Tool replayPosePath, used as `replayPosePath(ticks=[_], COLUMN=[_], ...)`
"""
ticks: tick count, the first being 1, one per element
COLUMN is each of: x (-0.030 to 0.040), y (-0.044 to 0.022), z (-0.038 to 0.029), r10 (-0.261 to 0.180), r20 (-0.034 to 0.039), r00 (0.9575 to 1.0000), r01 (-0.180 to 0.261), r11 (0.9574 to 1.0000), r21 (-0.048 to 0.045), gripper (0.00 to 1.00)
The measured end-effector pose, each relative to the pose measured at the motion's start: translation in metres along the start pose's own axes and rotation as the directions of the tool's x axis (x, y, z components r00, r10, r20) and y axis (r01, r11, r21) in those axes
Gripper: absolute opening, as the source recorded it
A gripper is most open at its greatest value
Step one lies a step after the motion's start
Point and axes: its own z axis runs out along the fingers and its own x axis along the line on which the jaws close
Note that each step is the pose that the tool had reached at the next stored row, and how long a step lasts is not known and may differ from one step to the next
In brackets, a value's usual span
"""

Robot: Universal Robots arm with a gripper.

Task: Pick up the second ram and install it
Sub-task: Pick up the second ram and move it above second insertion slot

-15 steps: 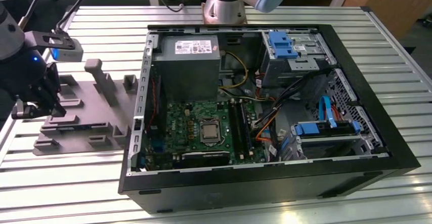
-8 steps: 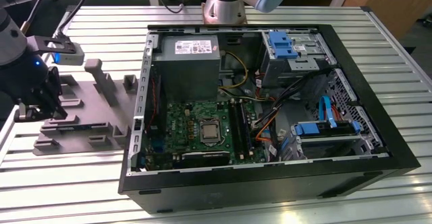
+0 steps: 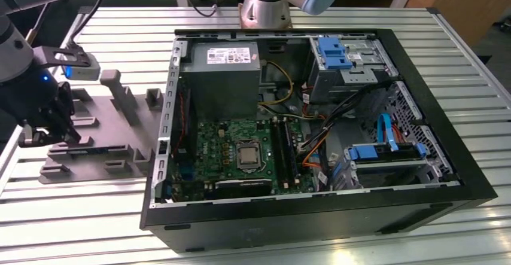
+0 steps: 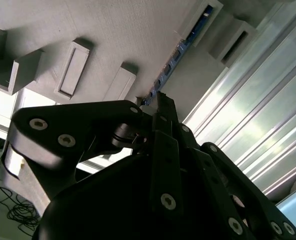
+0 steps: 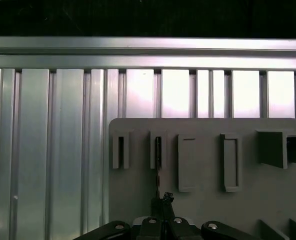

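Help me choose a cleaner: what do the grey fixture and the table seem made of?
Fixture: matte grey plastic, probably 3D-printed; fine parallel lines seem to run across its face in the second wrist view. Table: bare metal, likely aluminium; ribbed slats with a satin sheen and bright reflections.

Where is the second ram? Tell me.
In the second wrist view the second ram stands on edge in the grey holder tray, which lies on the exterior view's left beside the computer case; the gripper is at its end.
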Motion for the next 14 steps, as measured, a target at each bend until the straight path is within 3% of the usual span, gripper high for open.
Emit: replayPosePath(ticks=[14], x=[0.0001], y=[0.0033], z=[0.0091], r10=[0.0], r20=[-0.0001], r00=[1.0], r01=[0.0], r11=[0.9999], r21=[0.0145], gripper=[0.11])
